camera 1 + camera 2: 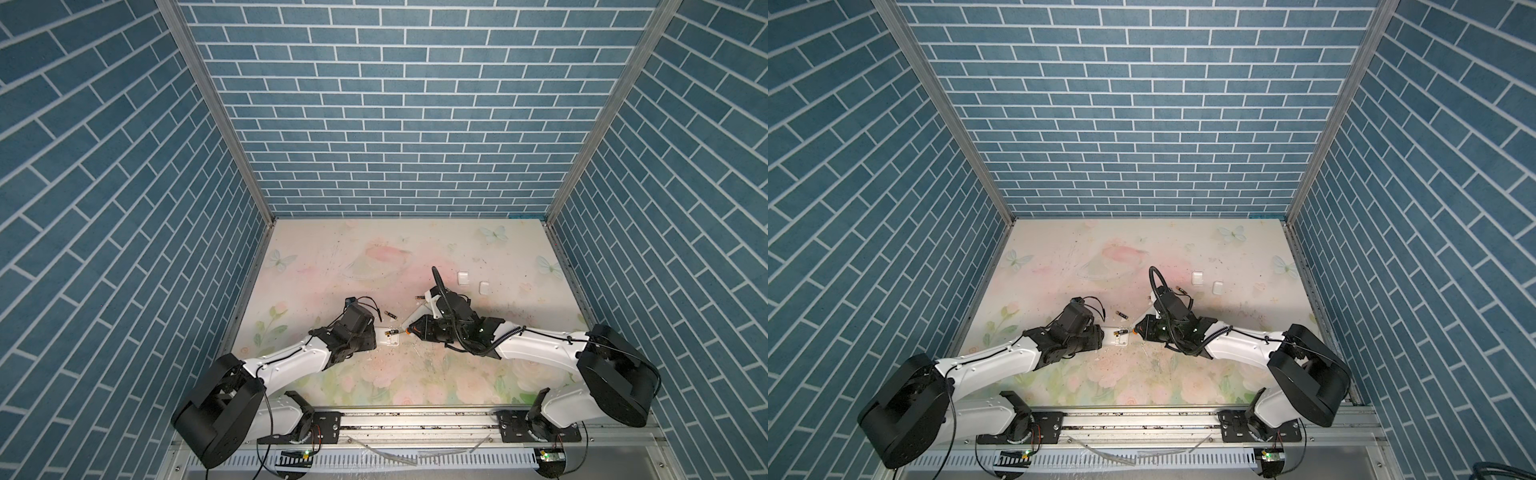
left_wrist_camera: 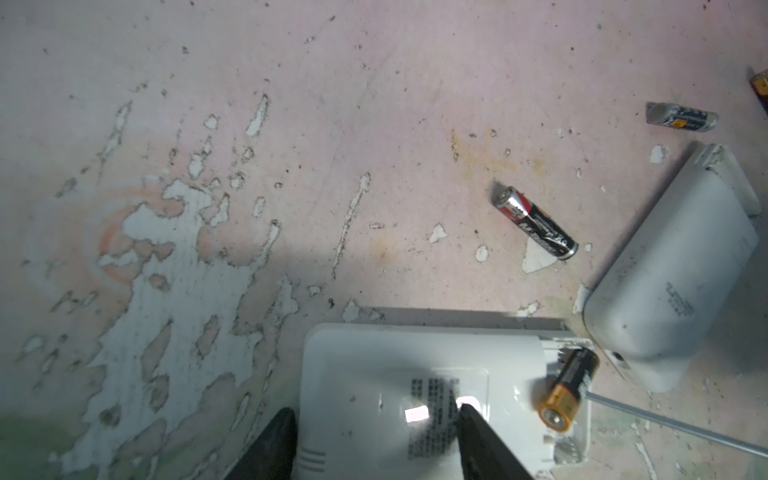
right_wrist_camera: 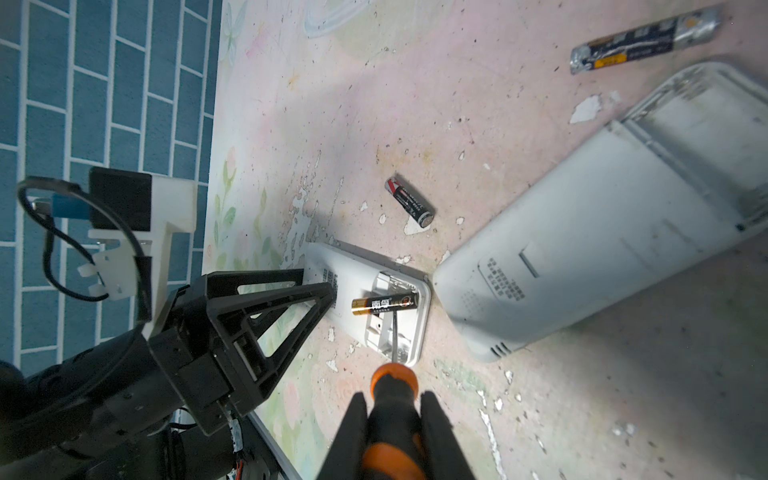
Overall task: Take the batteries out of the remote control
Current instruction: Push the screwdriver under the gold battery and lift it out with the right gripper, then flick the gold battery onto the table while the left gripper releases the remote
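**White remote held down, one battery tipped up in its bay**

White plastic fills part of what the wrist cameras see. The right wrist view is the clearest. In it the left gripper [image 3: 318, 282] has its jaws part-way apart and resting on one end of the small remote [image 3: 357, 270]. That remote lies back-up on the table [image 3: 415, 104] with its battery bay open. One battery [image 3: 384, 304], black with a gold end, sits tilted across that bay. The right gripper [image 3: 395, 411] is clamped tight on the black-and-orange handle of a screwdriver [image 3: 392, 376], and its thin shaft runs into the bay just under the battery.

The left wrist view shows neither that handle nor the right gripper, only the bare shaft coming in from the side.

A red-and-black battery [image 3: 410, 201] lies loose on the table near the small remote. A blue-and-silver battery [image 3: 644, 39] lies farther off, near the far end of the larger remote [image 3: 582, 232], which rests back-up just beside the small one.

Only the top views take in a white cover [image 1: 462, 277] and a second cover [image 1: 483, 287], close together and well apart from the remotes.

As for writing, the tipped battery carries two large Chinese characters on its dark band. The red-and-black one has silver lettering I cannot make out. Both remotes bear blocks of small print, too fine to read.
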